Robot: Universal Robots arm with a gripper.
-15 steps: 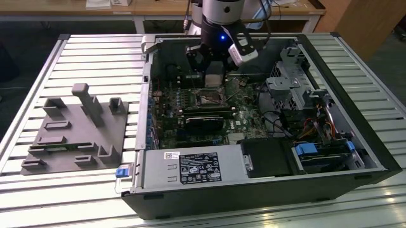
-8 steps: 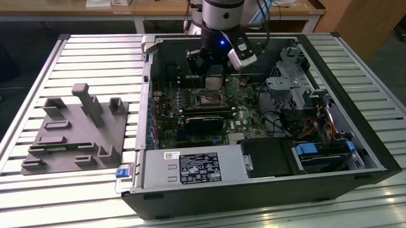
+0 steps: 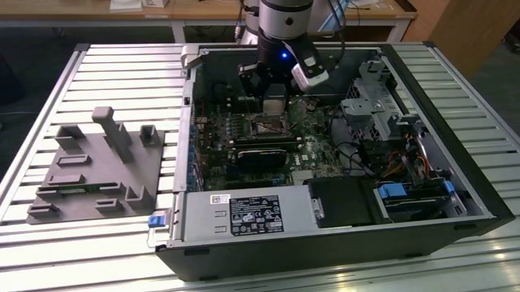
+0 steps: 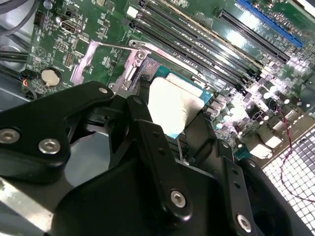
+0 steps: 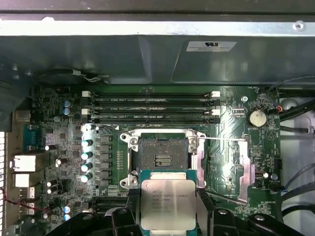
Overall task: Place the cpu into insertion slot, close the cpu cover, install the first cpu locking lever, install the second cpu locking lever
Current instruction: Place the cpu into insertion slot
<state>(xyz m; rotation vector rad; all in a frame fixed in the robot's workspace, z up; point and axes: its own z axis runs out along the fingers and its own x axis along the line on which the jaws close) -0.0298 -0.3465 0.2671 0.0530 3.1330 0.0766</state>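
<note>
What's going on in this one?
A robot arm's gripper holds the processor chip by its edges inside an open computer case. The chip hangs close to the socket on the green board and is not yet seated. The socket's dark centre is bare.

some legible text on the processor chip

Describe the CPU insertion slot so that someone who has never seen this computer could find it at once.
Look inside the open computer case at the green motherboard. Next to the four long black memory slots lies the insertion slot: the only square socket, dark and recessed, framed by a silvery metal rim.
</note>
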